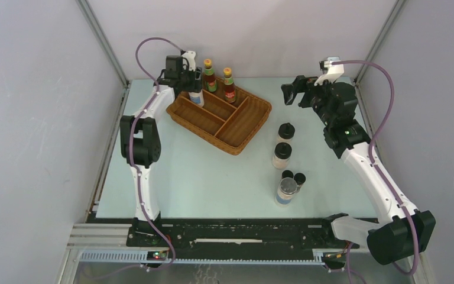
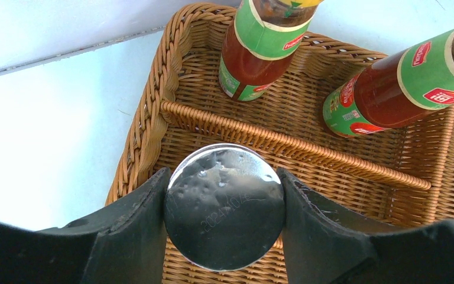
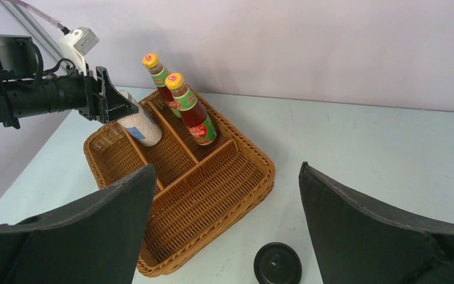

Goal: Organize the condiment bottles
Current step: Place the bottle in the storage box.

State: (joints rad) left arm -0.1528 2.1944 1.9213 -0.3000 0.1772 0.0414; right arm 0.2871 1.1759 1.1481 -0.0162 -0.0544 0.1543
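Your left gripper point(image 2: 223, 198) clamps one silver-lidded jar point(image 3: 140, 127), tilted over the wicker tray point(image 1: 243, 121) compartment beside the two sauce bottles point(image 1: 229, 87). Your right gripper point(image 3: 227, 195) gapes wide, empty. Both shakers point(image 1: 282, 155), the second jar point(image 1: 286, 191) and both vials point(image 1: 300, 178) stand on the table point(image 1: 201, 171) right of the tray.

Eight bottles point(image 1: 282, 155) (four pairs), one tray point(image 1: 242, 121)

Lab test cell: white panels point(image 1: 35, 118), aluminium frame point(image 1: 104, 42).
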